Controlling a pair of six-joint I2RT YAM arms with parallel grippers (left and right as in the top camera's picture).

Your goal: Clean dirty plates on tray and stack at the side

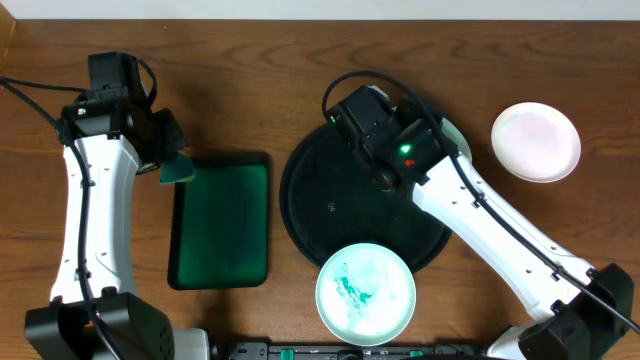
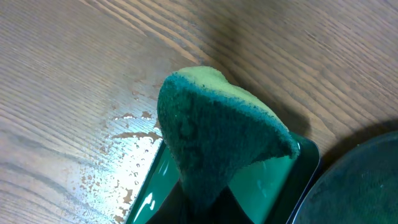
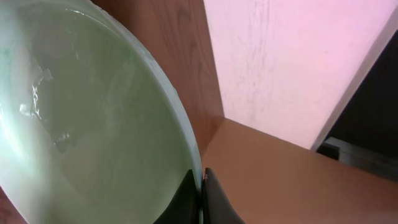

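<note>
My right gripper (image 3: 202, 182) is shut on the rim of a pale-mint plate (image 3: 93, 124) and holds it tilted on edge above the round black tray (image 1: 320, 215). In the overhead view only an edge of that plate (image 1: 456, 137) shows behind the right arm. A second plate (image 1: 365, 293) with teal-green smears lies flat at the tray's front edge. A third plate (image 1: 536, 141), white and without smears, lies on the table at the far right. My left gripper (image 2: 205, 202) is shut on a green sponge (image 2: 217, 124), also in the overhead view (image 1: 180, 168), over the green tray's far left corner.
A green rectangular tray (image 1: 220, 225) lies left of the black tray; it also shows in the left wrist view (image 2: 273, 180). Water droplets (image 2: 124, 162) wet the wood beside it. The table's back edge runs along the top.
</note>
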